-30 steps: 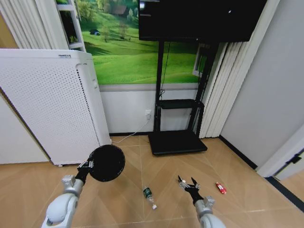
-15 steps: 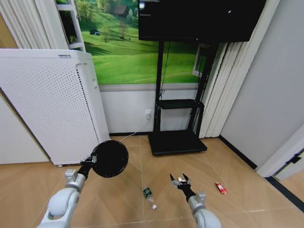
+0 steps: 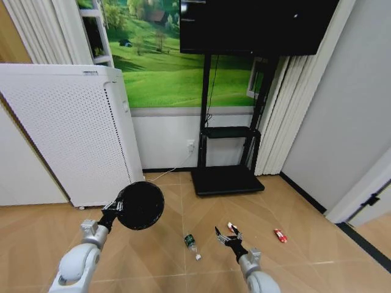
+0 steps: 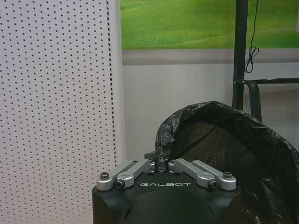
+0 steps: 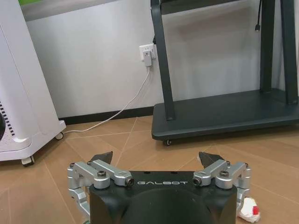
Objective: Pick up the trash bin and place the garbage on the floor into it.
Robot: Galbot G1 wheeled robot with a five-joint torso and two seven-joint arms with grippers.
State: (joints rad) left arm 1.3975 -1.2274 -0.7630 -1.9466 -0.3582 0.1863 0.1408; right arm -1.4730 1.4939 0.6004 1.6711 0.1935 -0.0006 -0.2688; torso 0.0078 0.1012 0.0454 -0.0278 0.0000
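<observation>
The trash bin (image 3: 140,206), a black round mesh basket lined with a black bag, hangs off the floor (image 3: 305,256) with its open mouth facing the head view. My left gripper (image 3: 114,209) is shut on its rim; in the left wrist view the left gripper (image 4: 161,164) pinches the bag-covered rim of the trash bin (image 4: 233,149). Three pieces of garbage lie on the parquet: a clear bottle (image 3: 191,243), a white-red wrapper (image 3: 231,227) and a red packet (image 3: 280,235). My right gripper (image 3: 225,236) hovers open just short of the wrapper (image 5: 247,208), with nothing between the fingers of the right gripper (image 5: 156,157).
A tall white perforated cabinet (image 3: 67,140) on castors stands at the left. A black TV stand (image 3: 226,180) with a flat base sits against the back wall, with a white cable (image 5: 126,109) running from a wall socket. Open parquet lies around the garbage.
The camera has shifted slightly. My right gripper has moved left, away from the red packet and up to the wrapper. The bin stays held in the left gripper, a little higher.
</observation>
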